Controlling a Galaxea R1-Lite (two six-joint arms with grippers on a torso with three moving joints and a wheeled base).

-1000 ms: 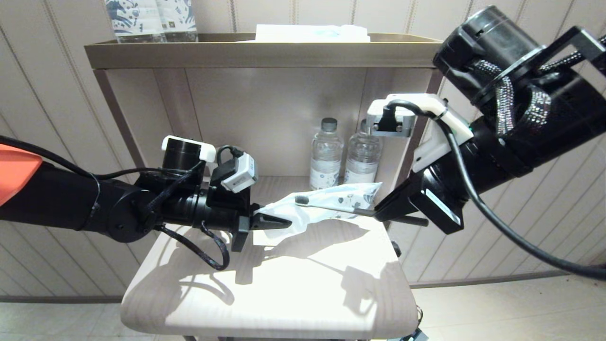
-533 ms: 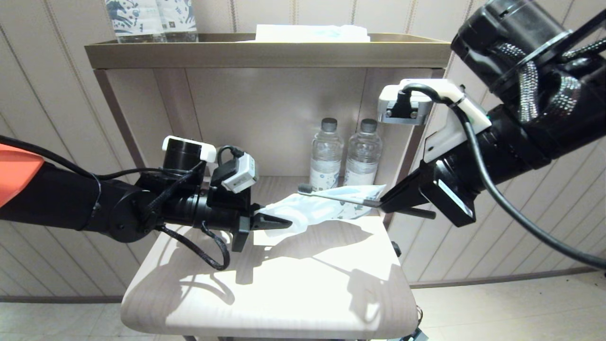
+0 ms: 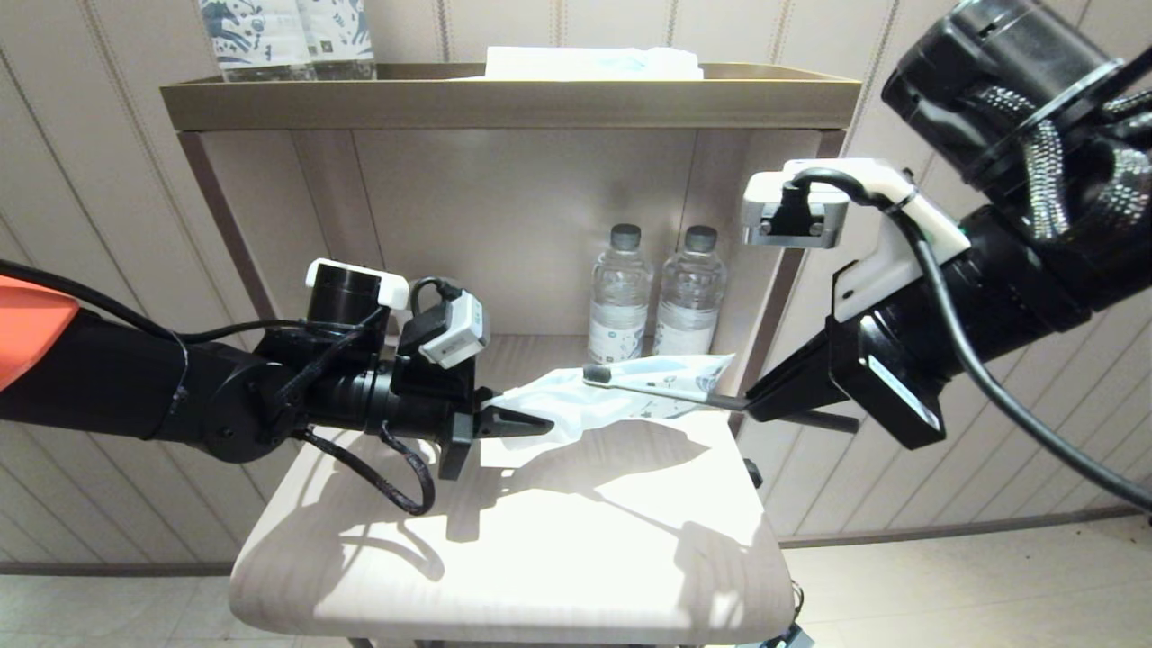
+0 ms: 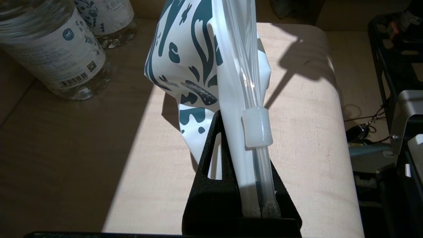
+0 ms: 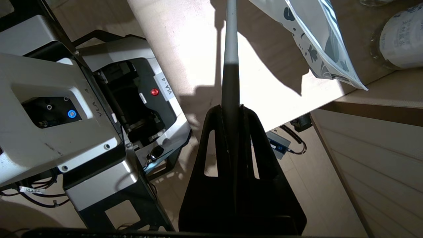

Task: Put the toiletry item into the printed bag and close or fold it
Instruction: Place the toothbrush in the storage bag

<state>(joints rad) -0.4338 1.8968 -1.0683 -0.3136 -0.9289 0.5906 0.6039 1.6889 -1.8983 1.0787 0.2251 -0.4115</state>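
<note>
Your wooden table (image 3: 540, 558) stands before a shelf unit (image 3: 504, 103) holding two water bottles (image 3: 652, 297). Above the tabletop, your left gripper (image 3: 517, 421) has its fingers clamped on the zip end of the printed bag (image 3: 621, 391), which hangs in the air. Your right gripper (image 3: 760, 402) pinches the toothbrush (image 3: 661, 389) by its handle end, its bristle head held in the air on the near side of the bag, outside the pouch.
</note>
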